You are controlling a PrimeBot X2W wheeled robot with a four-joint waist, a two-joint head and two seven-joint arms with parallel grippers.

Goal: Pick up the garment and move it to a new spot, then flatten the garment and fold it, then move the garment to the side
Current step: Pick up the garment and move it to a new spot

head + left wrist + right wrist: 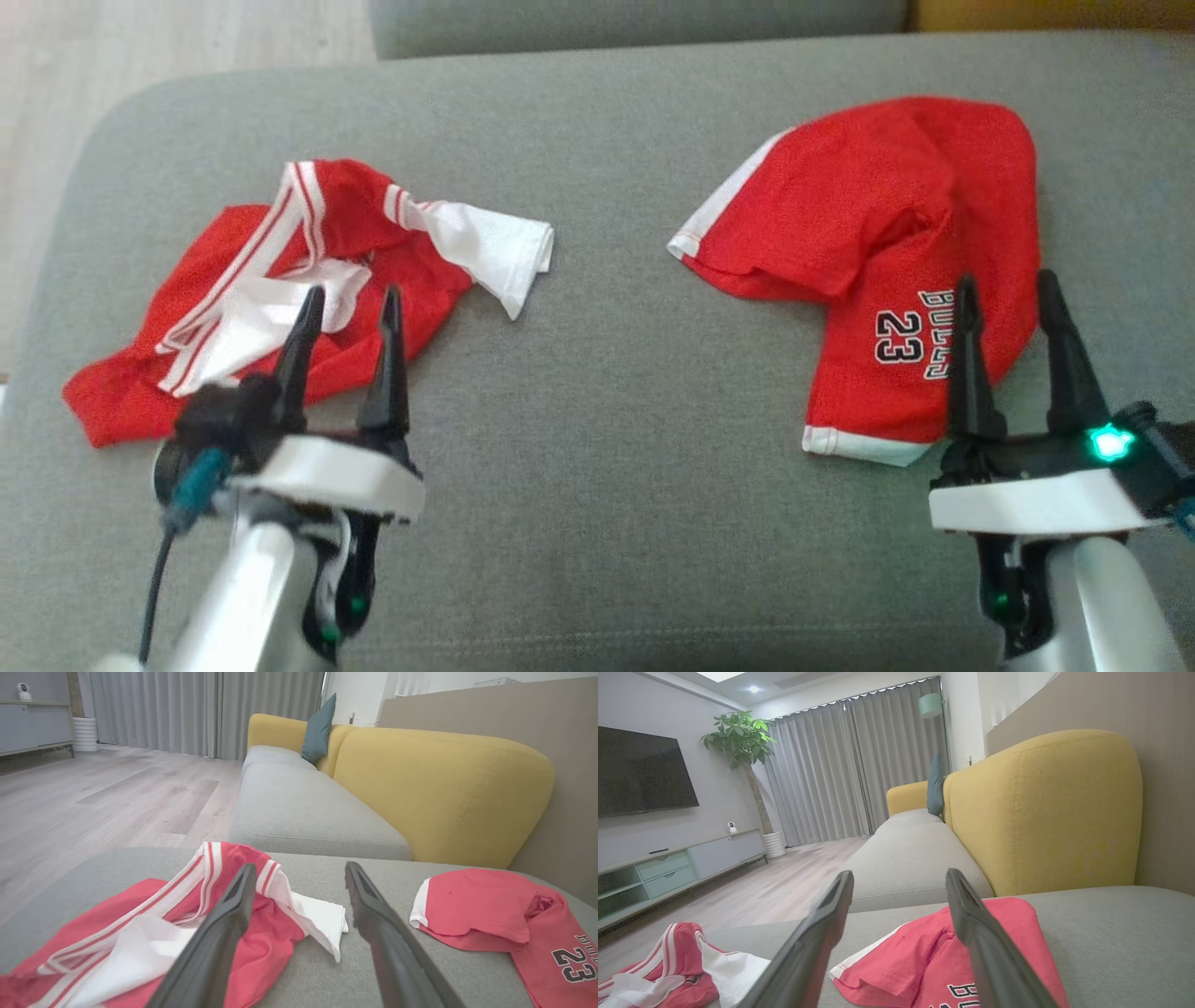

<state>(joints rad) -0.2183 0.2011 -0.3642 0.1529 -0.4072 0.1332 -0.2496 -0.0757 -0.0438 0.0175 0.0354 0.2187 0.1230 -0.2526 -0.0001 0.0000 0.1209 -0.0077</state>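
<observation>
- Now, in the head view, a crumpled red-and-white garment (201, 252) lies at centre left of the frame on the grey cushion (597, 420).
- A red jersey (868, 187) printed 23 lies at upper right, well apart from it.
- Left gripper (352, 297), lower left: fingers spread apart, empty, tips over the crumpled garment.
- Right gripper (1005, 280), lower right: likewise spread and empty, tips over the jersey.

1. Grey seat cushion (597, 439): woven cloth, matt, sl. rough.
2. Red-white garment (280, 280) & red jersey (868, 205): thin cloth, matt, fine mesh-like texture.
3. Left pincer (350, 301), right pincer (1004, 283): dark plastic, matt.
4. Wrist shells (327, 476): white plastic, smooth, semi-gloss.
5. Floor (93, 798): pale wood, smooth.
6. Yellow sofa back (444, 793): coarse cloth, matt.
</observation>
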